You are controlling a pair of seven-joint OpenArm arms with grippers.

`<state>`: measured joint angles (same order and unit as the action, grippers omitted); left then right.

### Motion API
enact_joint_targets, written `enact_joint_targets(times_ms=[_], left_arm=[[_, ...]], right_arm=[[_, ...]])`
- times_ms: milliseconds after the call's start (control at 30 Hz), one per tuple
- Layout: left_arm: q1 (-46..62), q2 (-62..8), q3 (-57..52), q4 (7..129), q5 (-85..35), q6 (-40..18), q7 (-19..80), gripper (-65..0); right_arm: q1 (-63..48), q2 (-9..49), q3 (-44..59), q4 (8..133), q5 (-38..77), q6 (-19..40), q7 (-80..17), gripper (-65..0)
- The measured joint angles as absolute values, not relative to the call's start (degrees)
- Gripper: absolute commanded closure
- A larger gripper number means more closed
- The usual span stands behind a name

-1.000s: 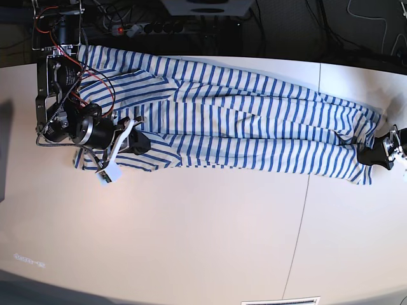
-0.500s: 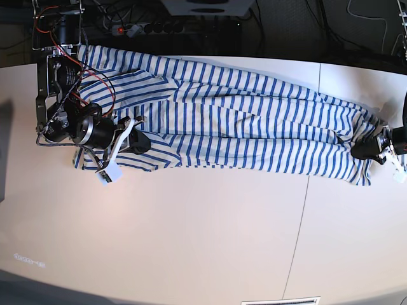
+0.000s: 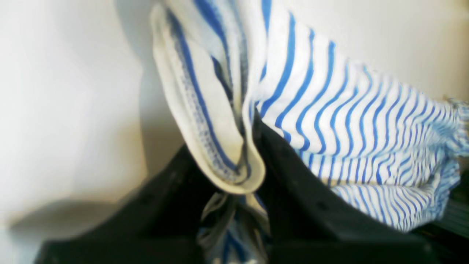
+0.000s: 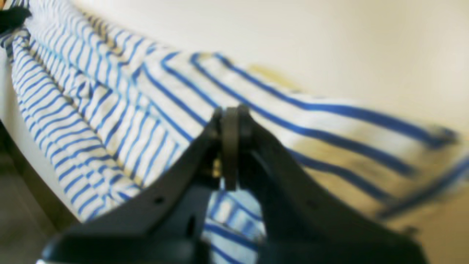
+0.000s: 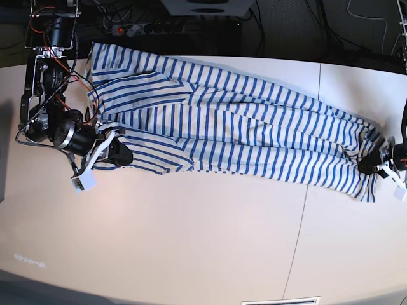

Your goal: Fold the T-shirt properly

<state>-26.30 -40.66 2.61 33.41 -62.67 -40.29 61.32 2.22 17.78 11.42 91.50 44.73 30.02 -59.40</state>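
The T-shirt (image 5: 241, 133) lies stretched across the white counter (image 5: 191, 241), one end pinched: the left claw (image 3: 240, 183) clenched on a bunched hem, the right claw (image 4: 231, 124) shut empty over the fabric; both close-ups blur, hiding finer detail.

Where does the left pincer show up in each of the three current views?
Base view: left pincer at the far right edge, closed on the hem end of the blue-and-white striped fabric T-shirt.
Left wrist view: bottom centre, black jaws pinching a folded hem.
Right wrist view: top left corner, a black tip at the T-shirt's far end; the black fingers at bottom centre belong to the right pincer.
Shared landmark: the T-shirt's blue stripes.
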Motion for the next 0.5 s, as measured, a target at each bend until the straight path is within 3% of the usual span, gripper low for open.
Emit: enact_joint_targets(times_ms=[300, 400, 500], left_arm=[[-33.17, -42.17, 2.61, 33.39, -53.06, -40.32, 57.45, 0.0], [-34.22, -45.12, 2.61, 33.41, -54.02, -40.29, 57.69, 0.0], [-34.13, -47.44, 2.55, 33.41, -61.10, -40.18, 64.71, 0.0]], right_arm=[[2.20, 20.95, 13.30, 91.48, 46.06, 30.02, -60.40, 0.0], [2.20, 21.28, 13.39, 91.50, 46.33, 30.02, -60.55, 0.0], [2.17, 21.26, 13.41, 91.50, 46.48, 30.02, -60.75, 0.0]])
